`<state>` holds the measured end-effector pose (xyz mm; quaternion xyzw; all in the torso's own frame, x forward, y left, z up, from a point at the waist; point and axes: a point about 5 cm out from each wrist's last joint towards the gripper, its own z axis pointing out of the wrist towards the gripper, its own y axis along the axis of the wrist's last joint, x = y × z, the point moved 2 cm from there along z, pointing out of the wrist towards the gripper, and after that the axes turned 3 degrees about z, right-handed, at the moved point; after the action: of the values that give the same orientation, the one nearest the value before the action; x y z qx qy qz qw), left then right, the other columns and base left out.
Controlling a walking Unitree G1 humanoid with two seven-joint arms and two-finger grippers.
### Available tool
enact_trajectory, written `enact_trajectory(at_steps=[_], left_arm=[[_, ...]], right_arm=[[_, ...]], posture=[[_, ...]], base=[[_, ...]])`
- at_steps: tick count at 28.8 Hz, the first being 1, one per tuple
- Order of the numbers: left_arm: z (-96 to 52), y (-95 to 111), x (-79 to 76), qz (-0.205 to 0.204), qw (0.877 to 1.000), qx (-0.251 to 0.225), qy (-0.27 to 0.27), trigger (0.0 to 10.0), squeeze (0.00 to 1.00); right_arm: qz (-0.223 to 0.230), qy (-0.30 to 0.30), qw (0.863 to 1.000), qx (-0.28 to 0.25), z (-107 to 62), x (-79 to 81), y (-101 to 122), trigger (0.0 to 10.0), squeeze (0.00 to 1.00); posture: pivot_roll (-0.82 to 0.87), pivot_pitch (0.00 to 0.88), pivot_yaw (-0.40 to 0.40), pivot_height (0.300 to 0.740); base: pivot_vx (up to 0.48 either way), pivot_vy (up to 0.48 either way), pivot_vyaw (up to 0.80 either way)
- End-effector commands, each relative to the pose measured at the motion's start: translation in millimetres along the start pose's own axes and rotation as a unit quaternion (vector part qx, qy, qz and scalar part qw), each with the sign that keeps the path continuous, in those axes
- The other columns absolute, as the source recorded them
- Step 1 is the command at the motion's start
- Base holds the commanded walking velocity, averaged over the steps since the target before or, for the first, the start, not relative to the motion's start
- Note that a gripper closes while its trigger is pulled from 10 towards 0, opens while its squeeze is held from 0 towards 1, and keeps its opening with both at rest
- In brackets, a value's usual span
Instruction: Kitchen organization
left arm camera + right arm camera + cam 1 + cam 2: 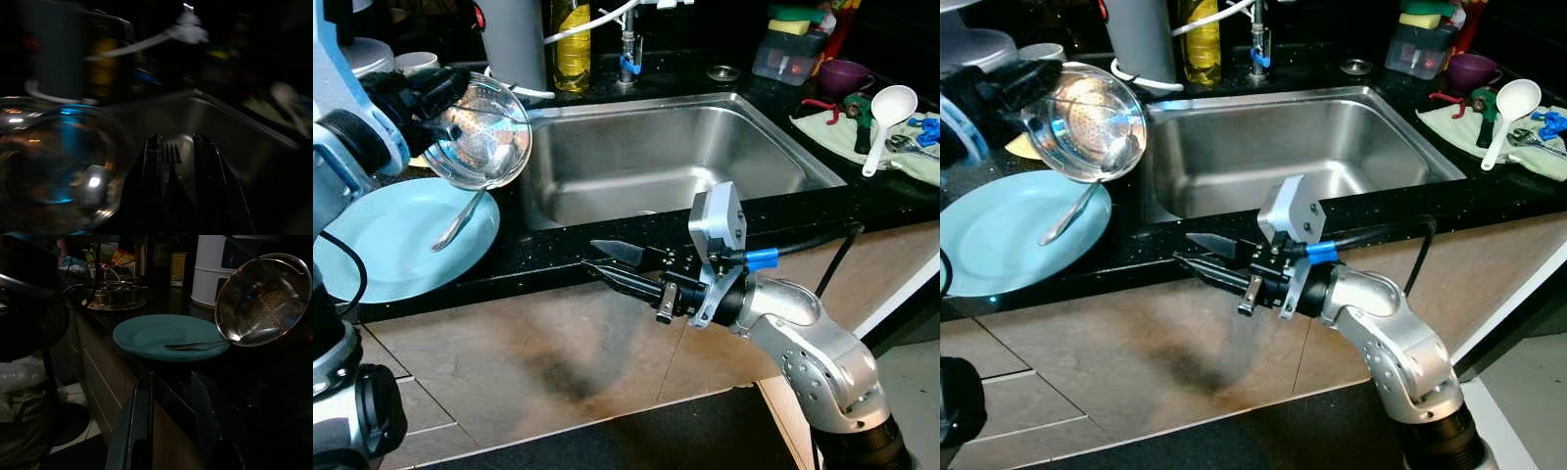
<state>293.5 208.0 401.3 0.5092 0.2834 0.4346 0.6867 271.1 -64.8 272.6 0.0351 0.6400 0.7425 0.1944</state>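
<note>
Colander [481, 132]: shiny perforated steel bowl, tilted, above the counter's edge between the sink and the plate; a spoon [460, 219] lies on the plate, its bowl toward the colander.
Plate [382, 245]: light blue, flat on the black counter [558, 250], bearing the spoon's handle.
Sink [656, 157]: steel basin.
Left gripper [431, 93]: fingers clamped on a fork — closed on it.
Right gripper [602, 257]: in front of the counter edge below the sink, fingers parted a little — holding nothing, touching nothing.
Ladle [884, 117]: white, lying on a cloth beside the sink.
</note>
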Motion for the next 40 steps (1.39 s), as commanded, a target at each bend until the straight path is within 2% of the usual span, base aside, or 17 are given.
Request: enact_trajectory(at_steps=[1,7,11,12,13,14,15,17,18,19,20,25,26,30,35,37,40], left_arm=[[-3.8,-4.3,-4.9,0.0,1.0,0.014,-0.021,0.0,0.0],[4.0,-15.0,-4.9,-0.018,1.0,0.004,-0.002,0.0,0.0],[28.0,-38.4,-5.2,0.052,0.997,0.023,0.052,0.0,0.0],[28.0,-38.4,-5.2,0.052,0.997,0.023,0.052,0.0,0.0],[34.7,-44.6,-6.3,0.089,0.994,0.032,0.057,0.0,0.0],[34.7,-44.6,-6.3,0.089,0.994,0.032,0.057,0.0,0.0],[41.6,-52.7,-10.9,0.132,0.989,0.044,0.045,0.0,0.0],[56.9,-68.1,-25.0,0.176,0.983,0.051,0.011,0.0,0.0],[56.9,-68.1,-25.0,0.176,0.983,0.051,0.011,0.0,0.0],[70.3,-74.2,-37.9,0.163,0.986,0.038,-0.014,0.0,0.0],[75.0,-75.7,-42.0,0.16,0.986,0.035,-0.023,0.0,0.0],[98.7,-83.6,-58.0,0.161,0.985,0.016,-0.052,0.0,0.0],[98.7,-83.6,-58.0,0.161,0.985,0.016,-0.052,0.0,0.0],[130.0,-97.0,-73.8,0.165,0.983,0.013,-0.084,0.0,0.0],[140.9,-108.8,-73.1,0.178,0.979,0.039,-0.096,0.0,0.0],[146.6,-124.2,-68.9,0.193,0.972,0.079,-0.105,0.0,0.0],[149.9,-128.2,-63.9,0.193,0.972,0.09,-0.096,0.0,0.0]], right_arm=[[0.0,0.007,1.0,0.003,-1.1,4.1,0.1,10.0,0.0],[-0.001,0.004,1.0,0.0,-0.4,3.2,0.7,10.0,0.0],[-0.013,-0.071,0.997,0.015,-1.7,-14.3,-4.2,10.0,0.0],[-0.013,-0.071,0.997,0.015,-1.7,-14.3,-4.2,10.0,0.0],[-0.018,-0.103,0.994,0.026,-3.3,-22.3,-7.9,10.0,0.0],[-0.018,-0.103,0.994,0.026,-3.3,-22.3,-7.9,10.0,0.0],[-0.026,-0.136,0.99,0.038,-5.9,-30.6,-11.5,10.0,0.0],[-0.039,-0.203,0.977,0.049,-13.1,-48.0,-14.3,10.0,0.0],[-0.039,-0.203,0.977,0.049,-13.1,-48.0,-14.3,10.0,0.0],[-0.048,-0.25,0.966,0.049,-19.5,-60.5,-12.5,10.0,0.0],[-0.05,-0.261,0.963,0.048,-21.0,-63.6,-11.3,10.0,0.0],[-0.059,-0.298,0.952,0.045,-25.5,-74.1,-7.5,10.0,0.0],[-0.059,-0.298,0.952,0.045,-25.5,-74.1,-7.5,10.0,0.0],[-0.064,-0.331,0.941,0.038,-26.3,-85.7,-0.2,10.0,0.0],[-0.064,-0.323,0.943,0.04,-20.7,-87.3,2.7,10.0,0.0],[-0.062,-0.299,0.951,0.054,-12.1,-86.1,3.7,10.0,0.0],[-0.065,-0.284,0.955,0.057,-4.8,-86.8,8.9,10.0,0.0]], posture=[[-0.05,0.159,-0.011,0.74],[-0.04,0.16,-0.011,0.74],[-0.04,0.165,-0.004,0.74],[-0.04,0.165,-0.004,0.74],[-0.04,0.168,0.003,0.74],[-0.04,0.168,0.003,0.74],[-0.04,0.172,0.014,0.74],[-0.04,0.179,0.024,0.74],[-0.04,0.179,0.024,0.74],[-0.04,0.181,0.029,0.74],[-0.04,0.187,0.035,0.74],[-0.04,0.197,0.048,0.74],[-0.04,0.197,0.048,0.74],[-0.05,0.208,0.064,0.74],[-0.06,0.218,0.071,0.74],[-0.06,0.225,0.074,0.74],[-0.07,0.234,0.072,0.74]], base=[[0.0,0.0,0.0],[0.0,0.0,0.0],[0.0,0.0,0.0],[0.0,0.0,0.0],[0.0,0.0,0.0],[0.0,0.0,0.0],[0.0,0.0,0.0],[0.0,0.0,0.0],[0.0,0.0,0.0],[0.0,0.0,0.0],[0.0,0.0,0.0],[0.0,0.0,0.0],[0.0,0.0,0.0],[0.0,0.0,0.0],[0.0,0.0,0.0],[0.0,0.0,0.0],[0.0,0.0,0.0]])
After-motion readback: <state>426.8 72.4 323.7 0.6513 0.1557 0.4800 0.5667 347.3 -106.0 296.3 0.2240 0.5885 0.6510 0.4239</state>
